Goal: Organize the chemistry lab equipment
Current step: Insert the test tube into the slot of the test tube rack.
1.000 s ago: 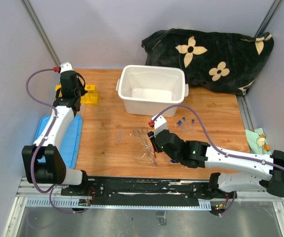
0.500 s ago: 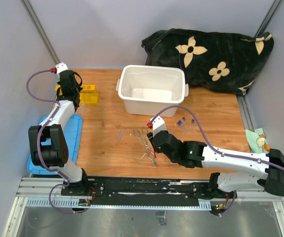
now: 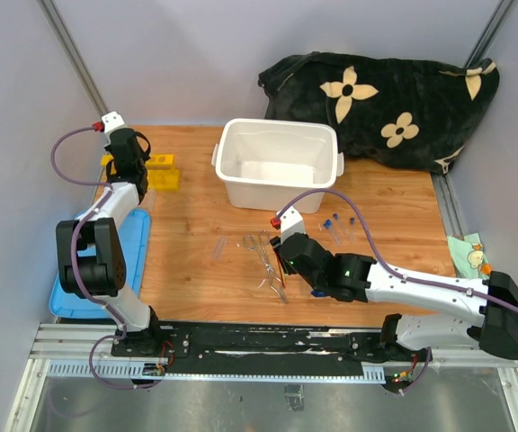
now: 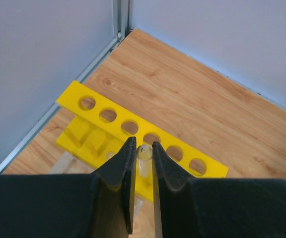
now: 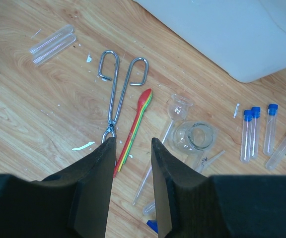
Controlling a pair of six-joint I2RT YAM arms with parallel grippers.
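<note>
The yellow rack (image 4: 133, 130) stands left of the white bin (image 3: 268, 200), in the worktop's (image 3: 394, 202) far corner. Above its row of holes the left pincer (image 4: 143, 144) is closed to a narrow slit on a clear tube (image 4: 144, 152); only the tube's rounded end and a short stretch of its body show, the rest is hidden between the fingers. On the near side of the bin lie the metal tweezers (image 5: 117, 89), the red-orange tool (image 5: 139, 116), a beaker (image 5: 195, 136) and the blue-capped tubes (image 5: 252, 134). The right pincer (image 5: 131, 148) hangs spread over the tool, holding nothing, and one finger covers the tweezers' near end. A blue scrap at the wrist view's bottom edge is cut off — too little to identify.
</note>
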